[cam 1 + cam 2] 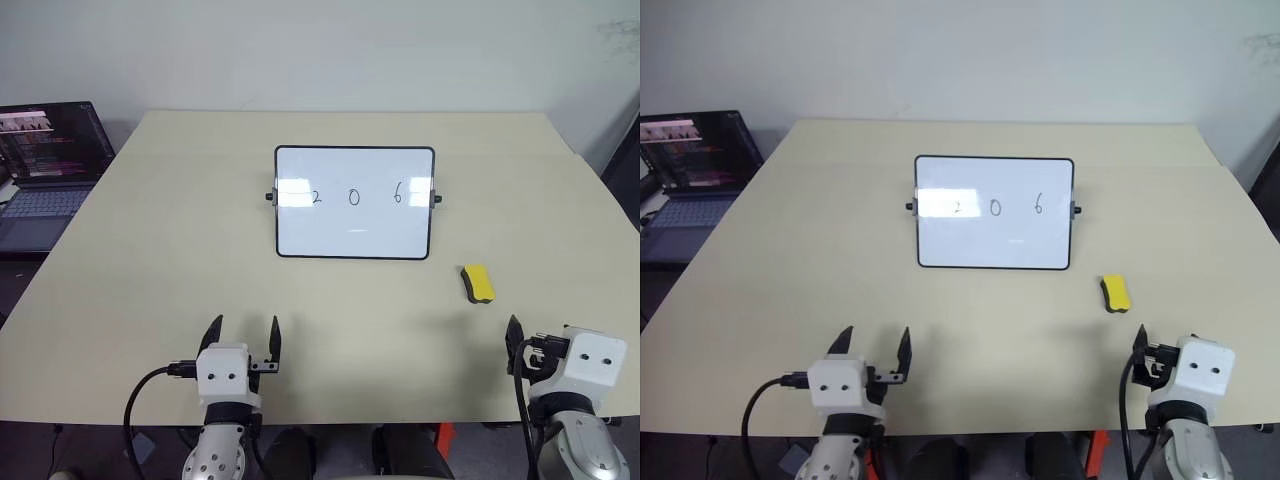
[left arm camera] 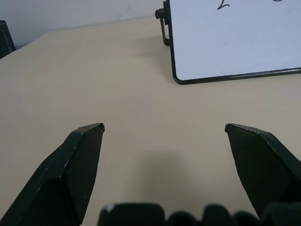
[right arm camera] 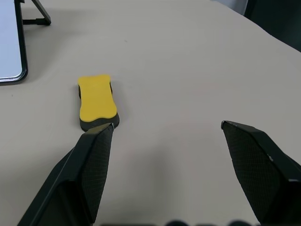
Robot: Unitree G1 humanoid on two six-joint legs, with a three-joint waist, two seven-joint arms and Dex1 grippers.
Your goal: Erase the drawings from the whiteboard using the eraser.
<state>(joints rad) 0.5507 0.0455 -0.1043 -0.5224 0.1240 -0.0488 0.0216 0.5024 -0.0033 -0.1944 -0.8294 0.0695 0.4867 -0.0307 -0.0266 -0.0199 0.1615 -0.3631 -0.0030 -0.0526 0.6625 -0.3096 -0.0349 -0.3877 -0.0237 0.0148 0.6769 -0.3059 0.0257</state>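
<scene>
The whiteboard [image 1: 350, 235] stands propped up at the middle of the beige table, with the drawings [image 1: 353, 196], the digits "2", "0" and "6", in a row across its upper half. To the right of its near corner the yellow eraser [image 1: 478, 283] lies flat on the table. My right gripper [image 3: 167, 127] hovers open near the table's front edge, short of the eraser [image 3: 97, 101], which lies just beyond its left finger [image 3: 91, 160]. My left gripper [image 1: 245, 330] is open and empty at the front, well short of the board's left corner [image 2: 181, 77].
An open laptop [image 1: 45, 170] sits off the table's far left side. The table's front edge [image 1: 380, 418] runs just under both grippers. A pale wall stands behind the table.
</scene>
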